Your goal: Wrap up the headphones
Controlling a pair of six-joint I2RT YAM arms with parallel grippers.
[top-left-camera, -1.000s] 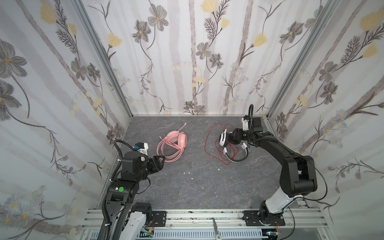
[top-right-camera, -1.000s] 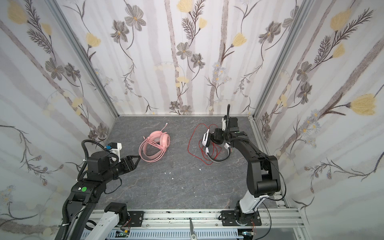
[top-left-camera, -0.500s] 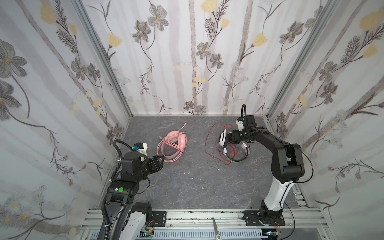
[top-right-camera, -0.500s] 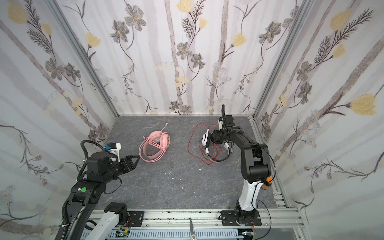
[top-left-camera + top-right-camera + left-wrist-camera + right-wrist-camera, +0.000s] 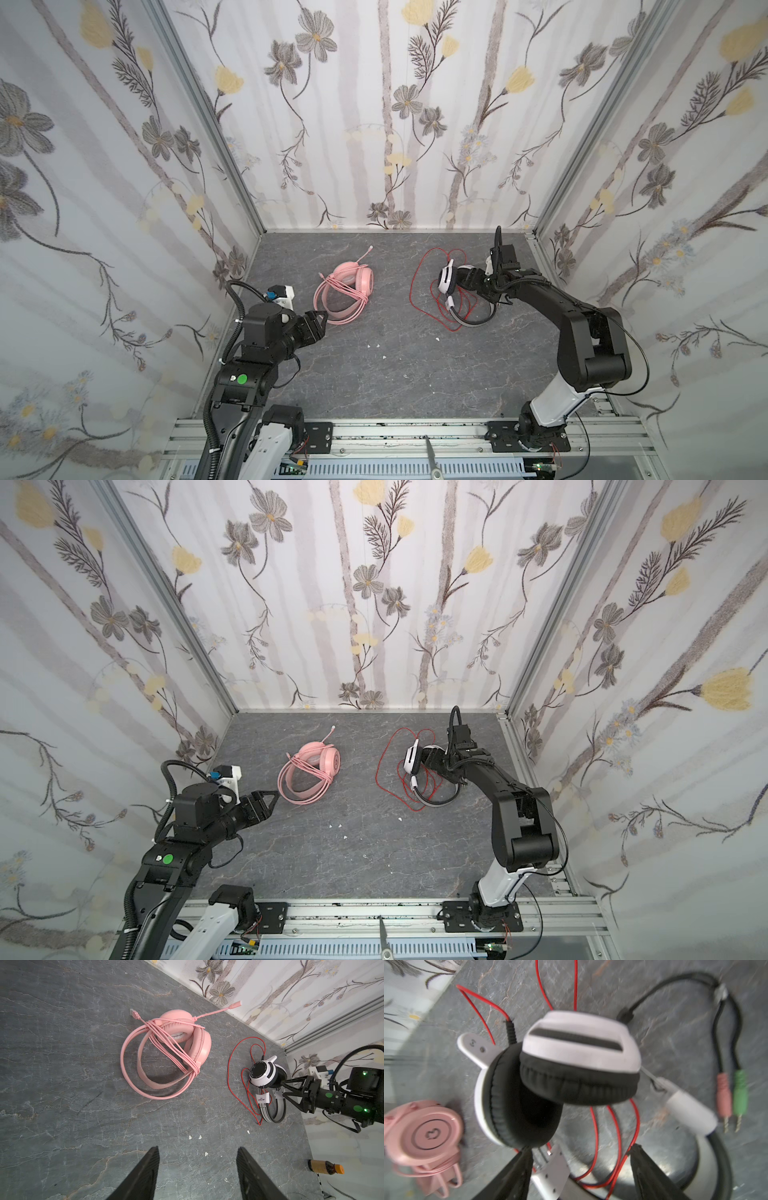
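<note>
The pink headphones point(image 5: 350, 286) point(image 5: 312, 773) point(image 5: 166, 1051) lie left of centre on the grey floor, their pink cord looped round the band. To the right lie the white-and-black headphones point(image 5: 448, 279) point(image 5: 412, 759) point(image 5: 262, 1073), one earcup raised, with the thin red cord point(image 5: 415, 286) point(image 5: 617, 1126) loose around them. My right gripper point(image 5: 473, 279) point(image 5: 581, 1148) is open at this headset, with the headband's end and red cord loops between its jaws. My left gripper point(image 5: 318, 323) point(image 5: 197, 1148) hangs open and empty, just short of the pink band.
Pink and green jack plugs point(image 5: 733, 1101) on a black lead lie beside the white headset. Small white crumbs point(image 5: 374, 345) dot the floor's middle. Floral walls close three sides; a metal rail point(image 5: 395, 432) runs along the front. A brown bottle point(image 5: 325, 1167) lies past the floor's right edge.
The right arm's elbow swung in toward the headset and back out while its gripper stayed at the white-and-black headset. The left arm and the pink headset have not moved.
</note>
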